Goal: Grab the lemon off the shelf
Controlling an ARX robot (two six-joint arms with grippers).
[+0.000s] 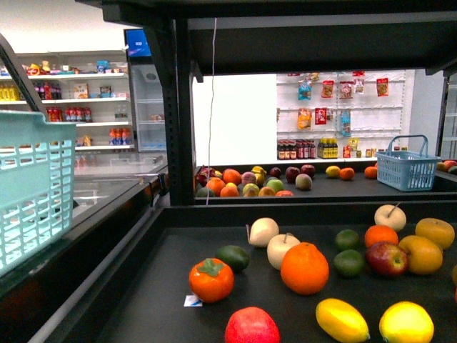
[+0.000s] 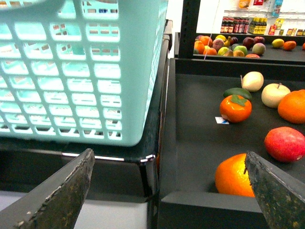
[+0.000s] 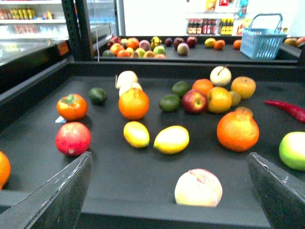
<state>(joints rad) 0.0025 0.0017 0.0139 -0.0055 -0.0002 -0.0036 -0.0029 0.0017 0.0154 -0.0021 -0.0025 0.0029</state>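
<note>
Lemon (image 3: 171, 139) lies on the shelf (image 3: 119, 186) deck, near its front edge. Left gripper (image 2: 167, 157) hangs spread and empty beside a mint basket (image 2: 71, 71). Right gripper (image 3: 169, 157), likewise spread and empty, faces the lemon.

Shop interior, brightly lit. Back wall (image 1: 235, 118) was plain white, glowing, overexposed. Right of it, white display panel (image 1: 343, 100) hung with rows of snack packets; bottle row (image 1: 307, 148) lined its lowest shelf. Far left, white wall shelves (image 1: 71, 93) carried bottles, cans and boxes in several tiers. Just beside them stood glass-door cooler (image 1: 146, 107), blue sign (image 1: 137, 43) on top. Below, low glossy-topped case (image 1: 107, 189) reflected light. Blue basket (image 1: 407, 170) sat far right; pale teal basket (image 1: 32, 193) close at left edge.
</note>
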